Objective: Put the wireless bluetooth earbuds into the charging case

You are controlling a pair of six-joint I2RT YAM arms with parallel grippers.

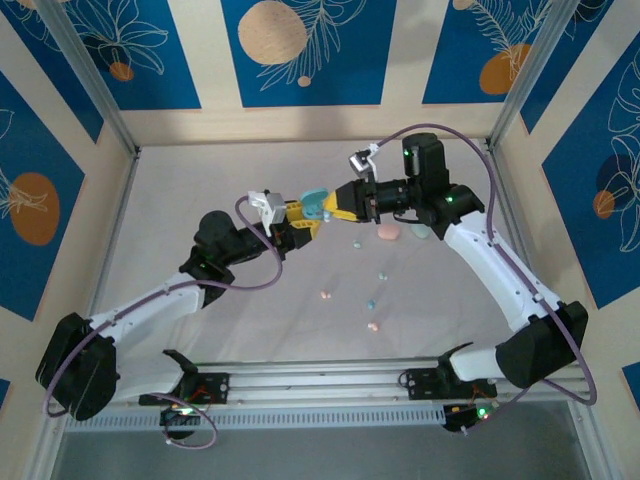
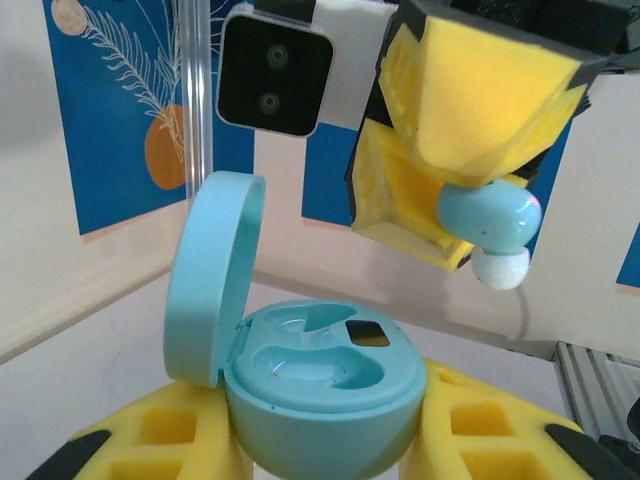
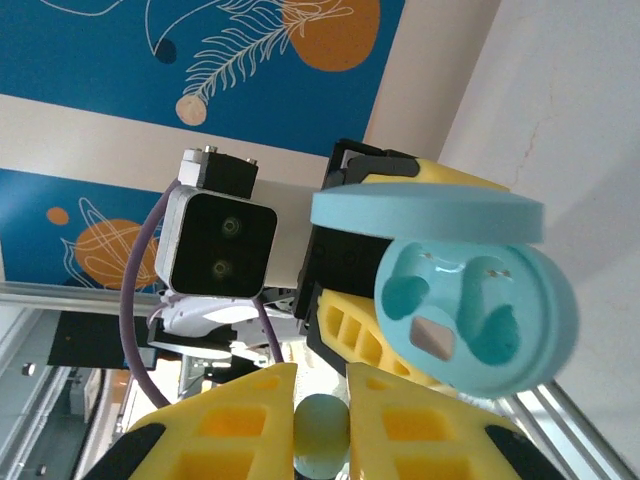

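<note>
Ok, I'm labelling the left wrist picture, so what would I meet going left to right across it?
Open lid → base of the teal charging case, clamped in the left gripper → light blue earbud, pinched in the right gripper.

The charging case is smooth, glossy teal plastic, its inner wells catching highlights. The earbud is glossy pale-blue plastic with a matt white tip. The left pincer and right pincer are matt, faintly grainy yellow plastic. The tabletop looks matt; the rails are dull metal.
</note>
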